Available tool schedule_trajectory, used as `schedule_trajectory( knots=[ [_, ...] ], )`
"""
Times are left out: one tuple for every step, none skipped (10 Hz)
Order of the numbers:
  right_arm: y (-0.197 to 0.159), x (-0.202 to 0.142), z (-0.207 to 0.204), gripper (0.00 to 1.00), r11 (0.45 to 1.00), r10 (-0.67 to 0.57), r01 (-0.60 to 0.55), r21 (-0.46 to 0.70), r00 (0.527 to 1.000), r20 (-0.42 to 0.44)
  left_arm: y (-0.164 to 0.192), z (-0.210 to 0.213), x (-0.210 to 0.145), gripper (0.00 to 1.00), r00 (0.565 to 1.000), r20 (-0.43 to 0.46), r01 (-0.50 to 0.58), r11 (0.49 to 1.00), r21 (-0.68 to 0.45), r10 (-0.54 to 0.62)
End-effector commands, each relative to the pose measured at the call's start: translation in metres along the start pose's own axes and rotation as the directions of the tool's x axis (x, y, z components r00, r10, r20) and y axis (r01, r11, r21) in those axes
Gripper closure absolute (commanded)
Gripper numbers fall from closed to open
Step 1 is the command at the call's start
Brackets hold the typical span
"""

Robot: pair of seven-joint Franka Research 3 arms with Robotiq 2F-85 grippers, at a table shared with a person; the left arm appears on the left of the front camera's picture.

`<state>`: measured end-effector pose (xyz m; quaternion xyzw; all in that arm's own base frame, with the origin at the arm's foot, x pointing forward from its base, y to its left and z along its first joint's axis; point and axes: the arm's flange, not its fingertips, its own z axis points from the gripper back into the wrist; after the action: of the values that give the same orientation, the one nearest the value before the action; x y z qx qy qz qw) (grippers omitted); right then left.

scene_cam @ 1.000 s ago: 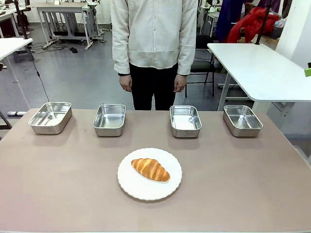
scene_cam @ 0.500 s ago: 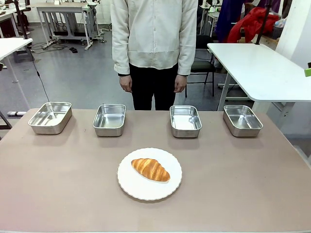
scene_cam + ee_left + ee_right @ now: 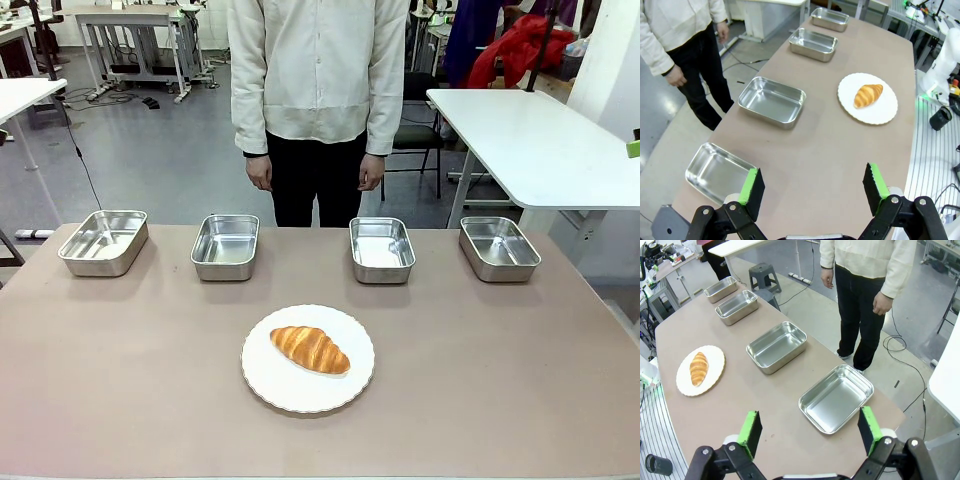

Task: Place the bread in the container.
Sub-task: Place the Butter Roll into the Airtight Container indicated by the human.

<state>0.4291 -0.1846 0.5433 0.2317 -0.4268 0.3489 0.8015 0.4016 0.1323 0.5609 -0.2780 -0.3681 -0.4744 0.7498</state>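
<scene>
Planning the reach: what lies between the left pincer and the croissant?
Bare table, then the near part of the white plate that the croissant lies on, seen in the left wrist view. The left pincer stands open.

You lose the person (image 3: pixel 318 90) above the shoulders at the front view's top edge, the lower legs behind the far edge of the table (image 3: pixel 480 400). The table's near left and right corners run off the frame, perhaps its near edge too.
</scene>
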Motion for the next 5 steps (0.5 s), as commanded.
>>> schedule_trajectory(
  knots=[
    [0.0002, 0.0016, -0.0007, 0.0, 1.0, -0.003, 0.003, 0.002, 1.0, 0.007, -0.0018, 0.0012, 0.0004, 0.0, 1.0, -0.012, -0.001, 1.0, -0.004, 0.001],
    [0.0002, 0.0016, -0.0007, 0.0, 1.0, -0.003, 0.003, 0.002, 1.0, 0.007, -0.0018, 0.0012, 0.0004, 0.0, 1.0, -0.012, -0.001, 1.0, -0.004, 0.001],
    [0.0002, 0.0016, -0.0007, 0.0, 1.0, -0.003, 0.003, 0.002, 1.0, 0.007, -0.0018, 0.0012, 0.0004, 0.0, 1.0, -0.012, -0.001, 1.0, -0.004, 0.001],
    [0.0002, 0.0016, -0.0007, 0.0, 1.0, -0.003, 0.003, 0.002, 1.0, 0.007, -0.0018, 0.0012, 0.0004, 0.0, 1.0, -0.012, -0.001, 1.0, -0.004, 0.001],
    [0.0002, 0.0016, -0.0007, 0.0, 1.0, -0.003, 0.003, 0.002, 1.0, 0.007, -0.0018, 0.0012, 0.0004, 0.0, 1.0, -0.012, -0.001, 1.0, -0.004, 0.001]
  ],
)
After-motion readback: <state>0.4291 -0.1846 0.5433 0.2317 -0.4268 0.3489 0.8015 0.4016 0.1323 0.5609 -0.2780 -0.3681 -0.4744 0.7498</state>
